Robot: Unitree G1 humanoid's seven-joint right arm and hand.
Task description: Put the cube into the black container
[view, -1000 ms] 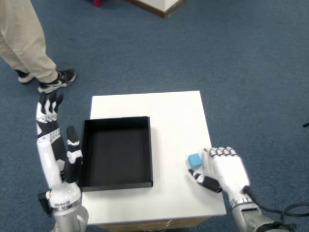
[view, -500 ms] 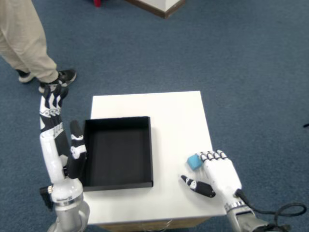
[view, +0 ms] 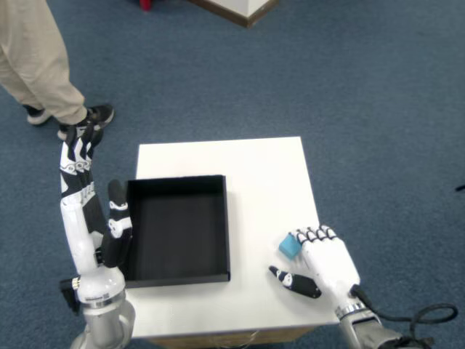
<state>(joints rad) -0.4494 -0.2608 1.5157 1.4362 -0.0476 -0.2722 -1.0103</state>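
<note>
white table (view: 254, 174) — right hand (view: 323, 263) touches cube (view: 290, 245) (thumb apart).

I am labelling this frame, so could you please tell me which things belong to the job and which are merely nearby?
Job: blue cube; black container; right hand.
Nearby: white table; left hand; person's leg and shoe.

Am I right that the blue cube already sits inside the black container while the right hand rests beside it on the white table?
Not quite. In the head view the blue cube is outside the black container, on the white table at the right hand's fingertips. The container holds nothing.
</note>
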